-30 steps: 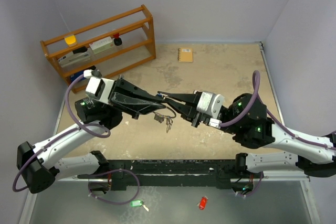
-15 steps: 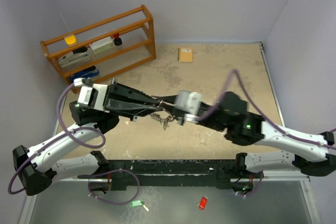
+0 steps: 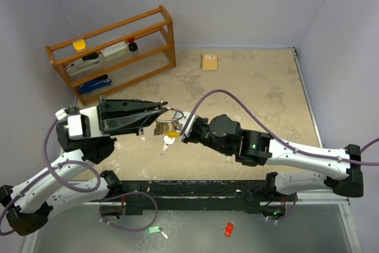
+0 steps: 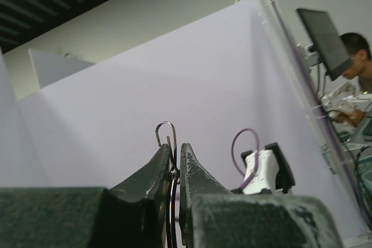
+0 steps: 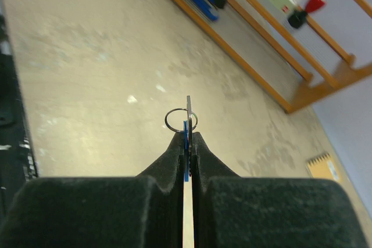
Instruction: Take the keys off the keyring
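Silver keyring (image 4: 166, 129) pinched in my left gripper (image 4: 175, 150), held above the worktop (image 3: 249, 87), near-left; right gripper (image 5: 187, 136) clamped on the blue-tagged key (image 5: 185, 143). The keys (image 3: 162, 127) hang bunched on the ring; a green and a red key are already off, the rest left to do.

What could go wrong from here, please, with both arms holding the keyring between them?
1. The left fingers pinch only the thin wire of the keyring; it could twist or slip out under a pull.
2. The right fingers hold the blue key edge-on at their very tips, so that grip may slip too.
3. The yellow key and silver keys dangle freely between the arms and might snag or swing.
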